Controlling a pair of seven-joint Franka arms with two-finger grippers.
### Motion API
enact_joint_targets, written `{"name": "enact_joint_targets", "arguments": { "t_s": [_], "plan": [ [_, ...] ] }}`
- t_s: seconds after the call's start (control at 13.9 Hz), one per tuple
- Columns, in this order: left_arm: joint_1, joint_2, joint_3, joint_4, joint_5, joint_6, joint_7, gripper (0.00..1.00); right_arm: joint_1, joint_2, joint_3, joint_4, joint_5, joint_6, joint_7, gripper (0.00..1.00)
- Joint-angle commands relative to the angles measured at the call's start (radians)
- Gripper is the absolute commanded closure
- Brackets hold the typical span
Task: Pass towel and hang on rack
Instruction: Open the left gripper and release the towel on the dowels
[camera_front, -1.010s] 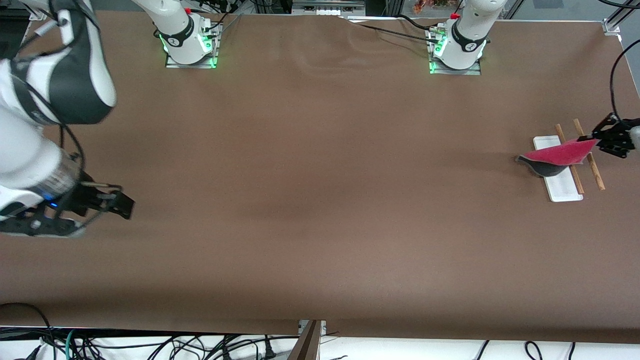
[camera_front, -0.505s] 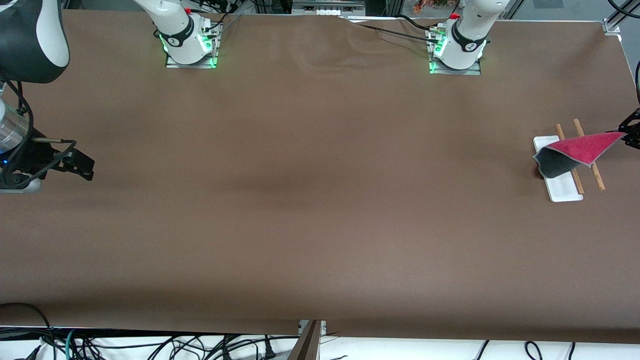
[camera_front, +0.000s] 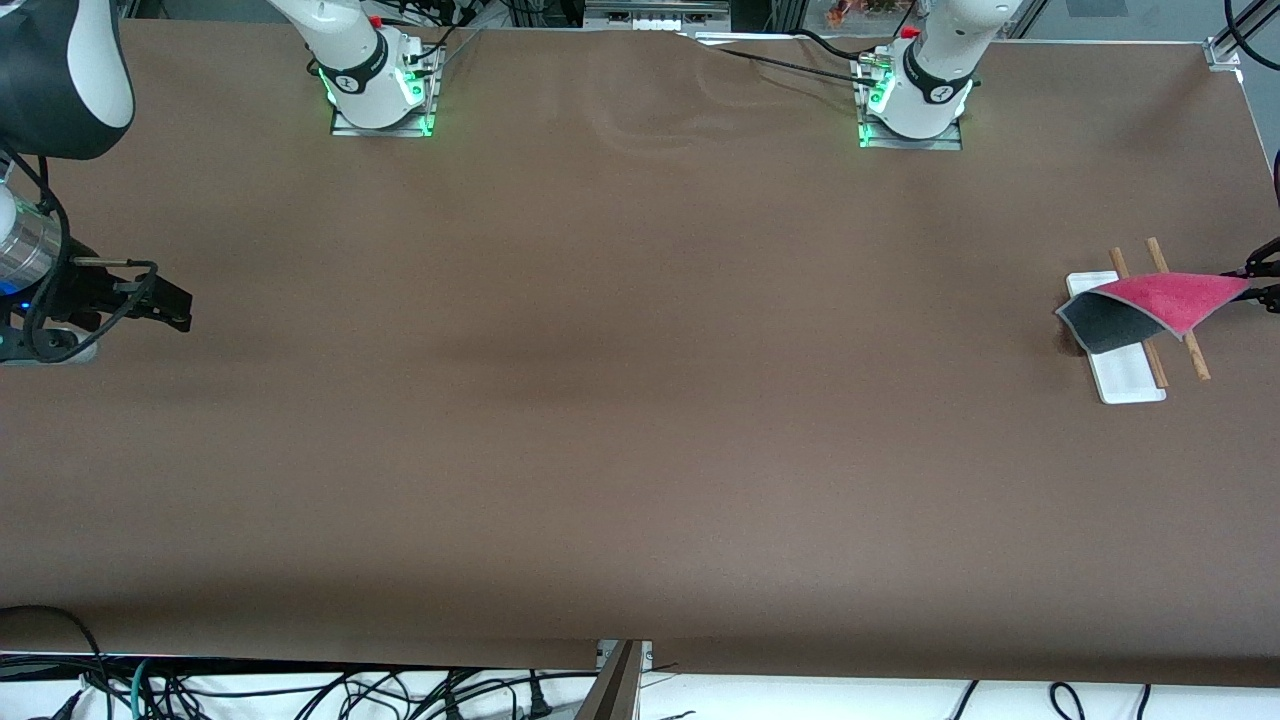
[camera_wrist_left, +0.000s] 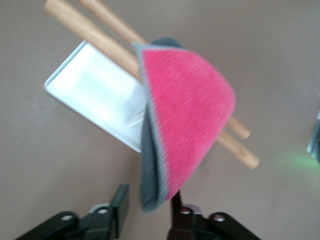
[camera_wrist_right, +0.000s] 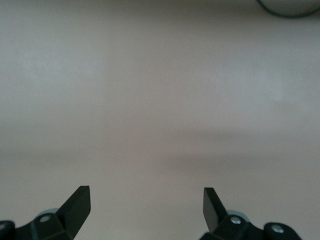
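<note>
The towel (camera_front: 1165, 300) is draped over the two wooden rods of the rack (camera_front: 1195, 355), pink-red side up, with a dark grey flap hanging over the white base (camera_front: 1130, 380). My left gripper (camera_front: 1256, 283) is open at the towel's outer corner, at the left arm's end of the table. In the left wrist view the towel (camera_wrist_left: 185, 115) lies on the rods (camera_wrist_left: 75, 22) above the base (camera_wrist_left: 95, 90), and its folded tip hangs between the spread jaws of the left gripper (camera_wrist_left: 148, 200). My right gripper (camera_front: 183, 310) is open and empty over bare table at the right arm's end, as the right wrist view shows (camera_wrist_right: 145, 195).
The two arm bases (camera_front: 380, 90) (camera_front: 915, 100) stand along the table's edge farthest from the front camera. The rack stands close to the table's end edge (camera_front: 1262, 150). Cables hang below the nearest edge (camera_front: 300, 690).
The left gripper has pulled the towel across the rods toward the table's end and opened, and the towel has settled on the rods. The right arm has drawn back toward its end.
</note>
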Motion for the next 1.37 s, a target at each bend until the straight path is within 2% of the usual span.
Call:
{"name": "enact_joint_targets", "arguments": {
  "t_s": [0.0,0.14,0.36,0.51,0.72,0.94,1.3],
  "plan": [
    [-0.012,0.071,-0.011,0.104,-0.018,0.054,0.020,0.00,-0.016,-0.043,0.009,-0.023,0.035,0.073,-0.016,0.00],
    [-0.041,0.065,-0.011,0.174,-0.009,0.056,0.014,0.00,-0.022,-0.072,-0.023,-0.022,0.077,0.072,-0.016,0.00],
    [-0.106,0.040,-0.009,0.269,0.006,0.022,-0.029,0.00,-0.024,-0.085,-0.060,-0.020,0.078,0.001,-0.022,0.00],
    [-0.118,0.023,-0.022,0.289,0.008,-0.015,-0.119,0.00,-0.024,-0.086,-0.068,-0.022,0.080,-0.006,-0.024,0.00],
    [-0.190,-0.029,-0.011,0.315,0.025,-0.087,-0.139,0.00,-0.024,-0.079,-0.061,-0.020,0.080,-0.019,-0.077,0.00],
    [-0.276,-0.114,-0.012,0.315,0.080,-0.150,-0.395,0.00,-0.022,-0.062,-0.065,0.001,0.101,-0.025,-0.088,0.00],
    [-0.412,-0.187,-0.020,0.303,0.108,-0.249,-0.794,0.00,-0.014,-0.036,-0.050,0.049,0.104,-0.026,-0.093,0.00]
  ]
}}
